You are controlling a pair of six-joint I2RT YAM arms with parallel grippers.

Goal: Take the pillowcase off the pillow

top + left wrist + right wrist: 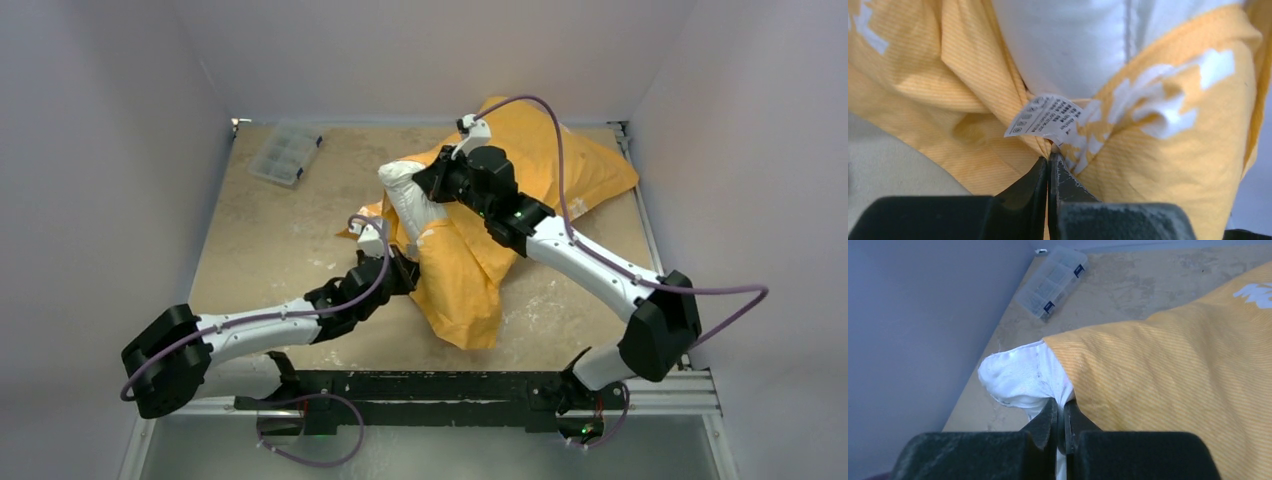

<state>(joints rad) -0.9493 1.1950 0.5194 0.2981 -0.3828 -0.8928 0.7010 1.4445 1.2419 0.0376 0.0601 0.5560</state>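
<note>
The orange-yellow pillowcase lies crumpled across the middle and far right of the table, with a white leaf-like print and a small white tag. The white pillow sticks out of its open left end; most of the pillow is hidden inside. My left gripper is shut on the pillowcase hem just below the tag, as the left wrist view shows. My right gripper is shut on the exposed corner of the pillow, right beside the pillowcase's edge.
A clear plastic compartment box lies at the table's far left, also in the right wrist view. Walls enclose the table on the left, back and right. The arms' black base rail runs along the near edge.
</note>
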